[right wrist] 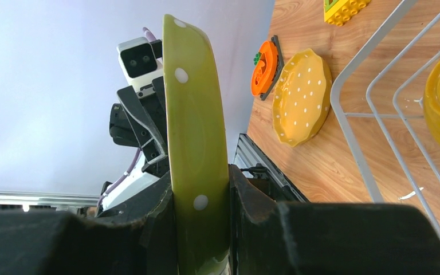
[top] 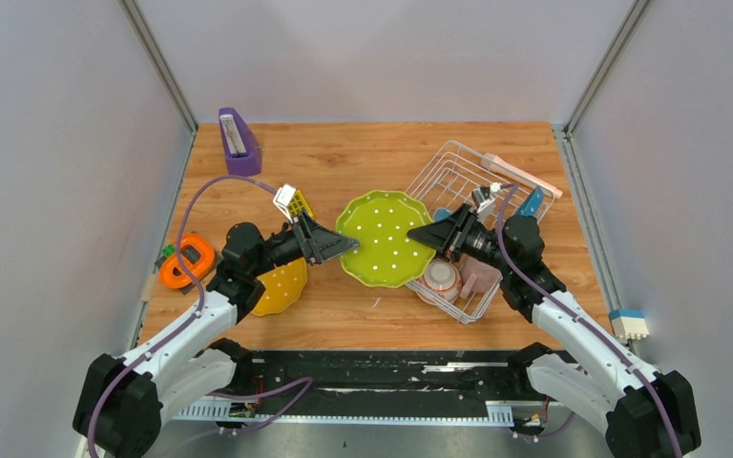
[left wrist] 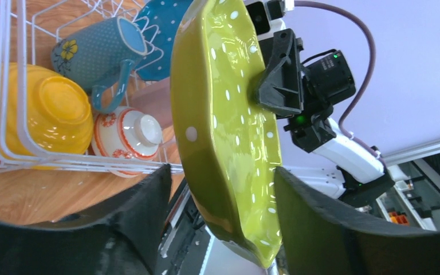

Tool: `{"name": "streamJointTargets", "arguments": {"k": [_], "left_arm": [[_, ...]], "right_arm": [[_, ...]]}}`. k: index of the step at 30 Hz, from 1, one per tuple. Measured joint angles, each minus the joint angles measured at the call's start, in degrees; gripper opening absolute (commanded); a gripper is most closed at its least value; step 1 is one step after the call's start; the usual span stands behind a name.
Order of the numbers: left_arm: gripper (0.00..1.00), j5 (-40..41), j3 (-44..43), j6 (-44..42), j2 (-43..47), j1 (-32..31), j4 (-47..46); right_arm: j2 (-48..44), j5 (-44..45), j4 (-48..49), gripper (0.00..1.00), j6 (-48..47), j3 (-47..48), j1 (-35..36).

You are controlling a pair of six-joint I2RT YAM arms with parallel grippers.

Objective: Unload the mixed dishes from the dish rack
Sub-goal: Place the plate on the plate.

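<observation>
The scalloped green white-dotted plate (top: 385, 239) hangs flat above the table between my two grippers. My right gripper (top: 422, 234) is shut on its right rim, both fingers pressed against it in the right wrist view (right wrist: 200, 183). My left gripper (top: 339, 244) is open, its jaws straddling the left rim (left wrist: 220, 172) with a gap on one side. The white wire dish rack (top: 453, 167) holds a blue mug (left wrist: 100, 54), a blue plate (left wrist: 163, 34), a yellow-orange bowl (left wrist: 46, 112), a red-rimmed cup (top: 441, 277) and a pink mug (top: 480, 277). A yellow plate (top: 282, 286) lies on the table.
A purple wedge-shaped holder (top: 239, 143) stands at the back left. A small yellow grid block (top: 296, 203) sits behind the left gripper. An orange round gadget (top: 189, 262) lies at the left edge. Grey walls close in both sides.
</observation>
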State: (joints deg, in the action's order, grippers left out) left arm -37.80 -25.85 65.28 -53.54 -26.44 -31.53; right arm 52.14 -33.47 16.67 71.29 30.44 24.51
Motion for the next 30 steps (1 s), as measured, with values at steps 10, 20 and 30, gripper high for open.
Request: {"name": "streamJointTargets", "arguments": {"k": [10,20,30], "left_arm": [[0.2,0.9,1.0,3.8,-0.9,-0.4,-1.7],[0.0,3.8,0.9,2.8,-1.2,-0.6,9.4],[0.0,11.6,2.8,2.2,3.4,-0.7,17.1]], "right_arm": [[0.0,0.3,2.6,0.0,-0.6,-1.2,0.1],[0.4,0.8,-1.7,0.67,-4.3,-1.2,0.8],[-1.7,10.9,-11.2,1.0,-3.8,1.9,0.7]]}}
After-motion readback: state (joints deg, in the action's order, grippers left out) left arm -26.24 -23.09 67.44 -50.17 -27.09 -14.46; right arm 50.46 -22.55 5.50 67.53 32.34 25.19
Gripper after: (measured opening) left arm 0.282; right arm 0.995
